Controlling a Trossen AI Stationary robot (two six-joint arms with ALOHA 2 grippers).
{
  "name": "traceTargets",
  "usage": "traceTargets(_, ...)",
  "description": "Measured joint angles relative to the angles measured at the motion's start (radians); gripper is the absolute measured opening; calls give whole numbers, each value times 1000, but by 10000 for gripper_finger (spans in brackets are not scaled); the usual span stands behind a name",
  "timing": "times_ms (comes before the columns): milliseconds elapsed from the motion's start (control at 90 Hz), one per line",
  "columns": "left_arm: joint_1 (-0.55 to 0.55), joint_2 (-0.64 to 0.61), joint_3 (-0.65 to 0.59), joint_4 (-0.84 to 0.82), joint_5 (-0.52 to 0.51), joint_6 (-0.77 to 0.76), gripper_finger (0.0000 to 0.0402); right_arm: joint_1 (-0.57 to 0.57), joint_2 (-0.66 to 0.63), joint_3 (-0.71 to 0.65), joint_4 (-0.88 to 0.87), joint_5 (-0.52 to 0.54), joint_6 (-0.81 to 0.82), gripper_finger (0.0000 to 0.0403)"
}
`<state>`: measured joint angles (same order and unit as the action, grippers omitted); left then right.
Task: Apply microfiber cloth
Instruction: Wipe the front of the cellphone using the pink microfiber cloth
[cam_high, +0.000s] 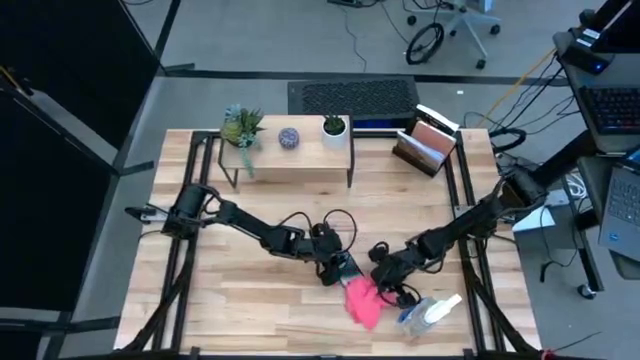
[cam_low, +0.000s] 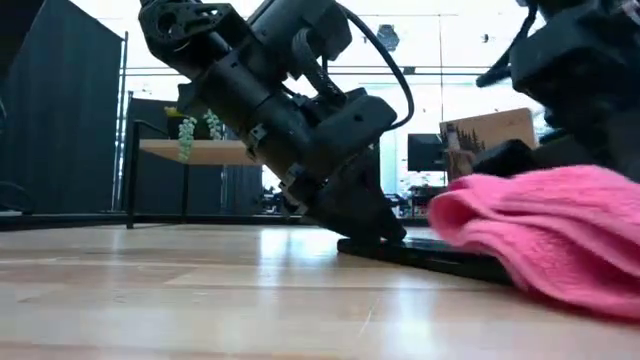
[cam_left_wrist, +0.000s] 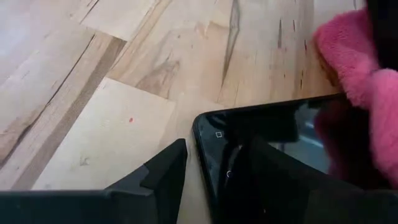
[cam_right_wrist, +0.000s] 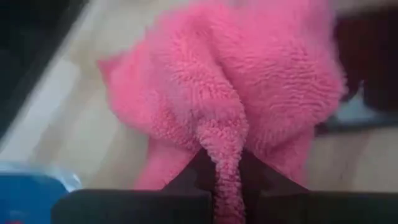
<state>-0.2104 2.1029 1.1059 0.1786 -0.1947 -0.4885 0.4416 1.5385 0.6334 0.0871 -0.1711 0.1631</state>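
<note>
On the wooden table (cam_high: 250, 300), the left arm reaches from the left edge toward the middle, and the left gripper (cam_high: 340, 268) comes down on the near end of a black smartphone (cam_left_wrist: 261, 155) lying flat on the boards. In the left wrist view its fingers (cam_left_wrist: 165, 171) sit on either side of the phone's edge, pinching it; the low view shows the same gripper (cam_low: 372, 228) pressing on that dark slab.

Just right of it lies the microfiber cloth (cam_high: 363, 300), a crumpled pink bundle draped over the far part of the phone and hiding most of the screen. The right gripper (cam_high: 385, 272) meets it from the right; the right wrist view shows its 2 fingers closed on a fold of the cloth (cam_right_wrist: 227, 162).

Right of the cloth, a clear spray bottle (cam_high: 430, 315) with blue liquid stands upright near the front edge. Along the back stands a small shelf (cam_high: 290, 150) with 3 little plants, and a box of cards (cam_high: 428, 143) beside it.
</note>
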Motion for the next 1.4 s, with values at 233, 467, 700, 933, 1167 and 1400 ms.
traceTargets(233, 0, 0, 0, 1, 0, 0, 164, -56, -59, 13, 188, 180, -105, 4)
traceTargets(467, 1, 0, -1, 2, 0, -2, 164, -114, 116, 13, 223, 217, -102, 4)
traceTargets(700, 1, 0, -1, 0, 0, -1, 164, -60, 242, 18, 301, 25, 19, 4)
traceTargets(933, 1, 0, -1, -1, 0, 1, 164, 30, 178, 16, 96, -131, 45, 4)
traceTargets(1167, 1, 0, -1, 1, 0, 4, 164, 8, -32, 12, 15, 50, -5, 4)
traceTargets(1400, 1, 0, -1, 1, 0, 4, 164, -66, -6, 11, 13, 434, -75, 4)
